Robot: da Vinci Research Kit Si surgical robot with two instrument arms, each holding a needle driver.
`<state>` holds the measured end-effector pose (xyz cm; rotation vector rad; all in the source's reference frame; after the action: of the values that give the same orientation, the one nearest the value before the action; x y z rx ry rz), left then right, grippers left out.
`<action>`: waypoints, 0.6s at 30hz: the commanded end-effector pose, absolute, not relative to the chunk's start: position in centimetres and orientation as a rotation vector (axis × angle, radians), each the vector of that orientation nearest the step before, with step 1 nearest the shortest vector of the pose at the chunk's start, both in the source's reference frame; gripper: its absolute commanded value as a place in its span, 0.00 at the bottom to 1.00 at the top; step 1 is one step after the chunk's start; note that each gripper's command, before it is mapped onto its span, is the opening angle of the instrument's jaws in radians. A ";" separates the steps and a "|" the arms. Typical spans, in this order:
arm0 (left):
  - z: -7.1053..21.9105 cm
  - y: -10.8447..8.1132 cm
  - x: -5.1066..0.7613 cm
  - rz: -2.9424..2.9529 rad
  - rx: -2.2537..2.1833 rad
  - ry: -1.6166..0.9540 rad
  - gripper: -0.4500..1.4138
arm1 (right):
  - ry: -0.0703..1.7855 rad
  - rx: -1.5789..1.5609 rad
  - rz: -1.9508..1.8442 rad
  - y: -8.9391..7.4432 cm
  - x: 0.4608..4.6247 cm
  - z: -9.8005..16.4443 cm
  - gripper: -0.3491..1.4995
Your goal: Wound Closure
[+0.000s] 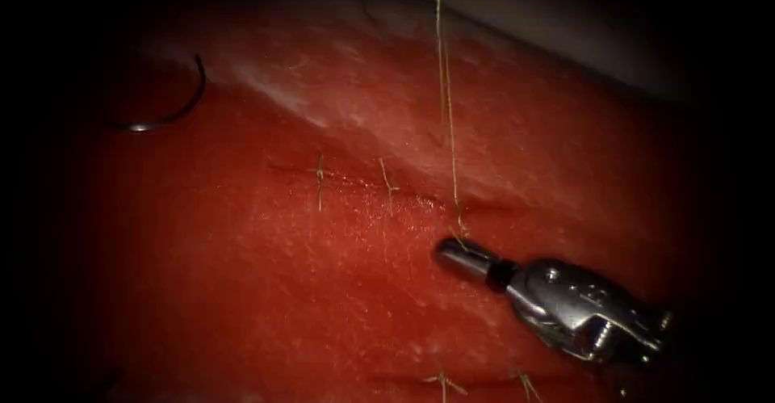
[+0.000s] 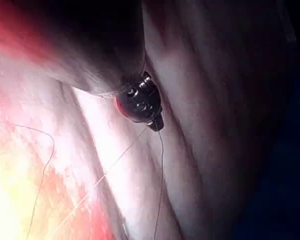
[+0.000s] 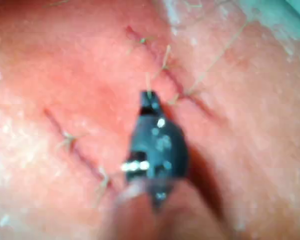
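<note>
While the dark curved steel needle (image 1: 173, 108) lies free on the red pork tissue (image 1: 242, 290) at upper left, the right arm's silver tool (image 1: 449, 253) clamps the thin, limp tan thread (image 1: 446, 112), seemingly best gripped near the cut (image 1: 355, 183).

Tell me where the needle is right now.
In the endoscope view the needle lies free on the tissue, far left of the cut, held by neither tool; the right tool grips thread near the cut.
</note>
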<state>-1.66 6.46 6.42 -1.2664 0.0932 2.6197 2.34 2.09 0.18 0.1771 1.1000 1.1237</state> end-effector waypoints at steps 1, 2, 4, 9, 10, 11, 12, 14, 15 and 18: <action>6.5 6.5 -1.70 2.618 -1.268 0.102 0.05 | 1.102 0.179 1.122 2.1 2.41 0.2 0.00; 6.6 6.6 -1.69 2.612 -1.262 0.116 0.05 | 1.102 0.178 1.122 2.0 2.41 0.2 0.00; 6.6 6.7 -1.69 2.603 -1.253 0.130 0.05 | 1.100 0.177 1.120 2.0 2.41 0.2 0.00; 6.9 7.1 -1.70 2.595 -1.226 0.183 0.05 | 1.094 0.174 1.117 1.9 2.42 0.2 0.00; 6.9 7.2 -1.71 2.599 -1.220 0.193 0.05 | 1.093 0.177 1.114 1.9 2.42 0.2 0.00; 7.0 7.2 -1.73 2.599 -1.215 0.198 0.05 | 1.093 0.176 1.114 1.9 2.42 0.2 0.00; 7.0 7.2 -1.74 2.600 -1.205 0.209 0.05 | 1.086 0.181 1.110 1.9 2.42 0.2 0.00; 7.2 7.2 -1.78 2.606 -1.202 0.214 0.05 | 1.079 0.192 1.101 1.8 2.44 0.2 0.00; 7.3 7.2 -1.81 2.613 -1.210 0.208 0.05 | 1.076 0.198 1.096 1.8 2.45 0.2 0.00; 7.6 7.0 -1.84 2.611 -1.216 0.186 0.05 | 1.066 0.220 1.079 1.7 2.50 0.2 0.00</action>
<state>-1.78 6.91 7.62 -1.2095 0.1821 2.6109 2.43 1.70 0.20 0.2233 1.0606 1.0755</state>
